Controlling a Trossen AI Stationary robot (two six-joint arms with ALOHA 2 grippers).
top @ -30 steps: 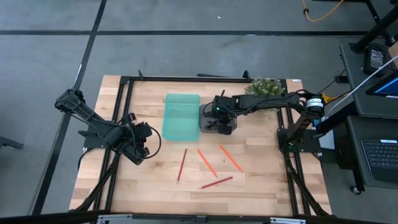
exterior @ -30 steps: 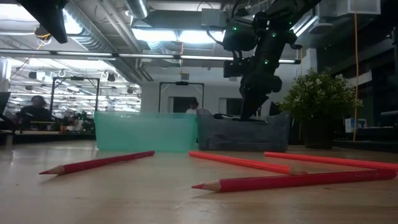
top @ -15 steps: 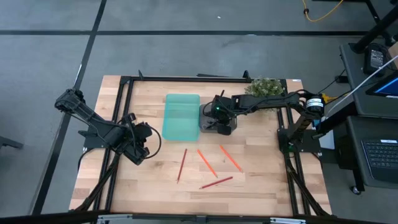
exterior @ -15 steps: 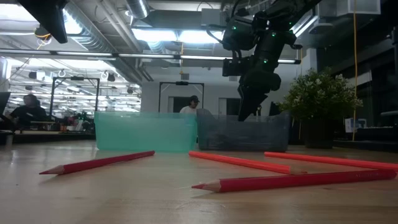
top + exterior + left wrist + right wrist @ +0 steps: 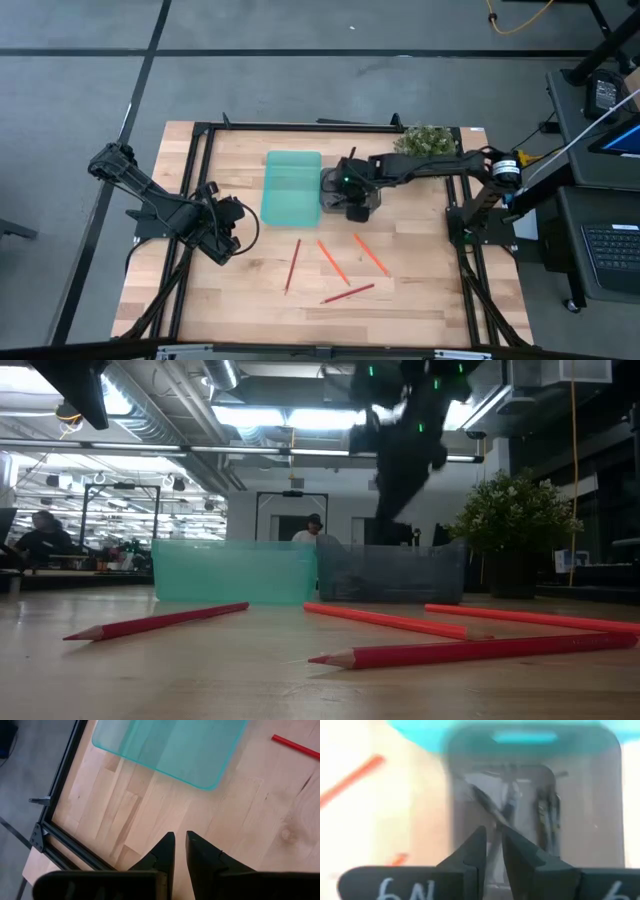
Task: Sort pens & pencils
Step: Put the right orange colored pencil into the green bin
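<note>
Hovering over the grey tray (image 5: 338, 192), our right gripper (image 5: 491, 842) keeps its fingers a narrow slit apart, holding nothing; dark pens (image 5: 547, 815) lie in the tray below. Four red and orange pencils (image 5: 340, 262) lie loose on the wooden table (image 5: 420, 290), in front of the teal tray (image 5: 290, 186). Our left gripper (image 5: 179, 849) waits near the table's left edge, fingers likewise narrow and empty.
</note>
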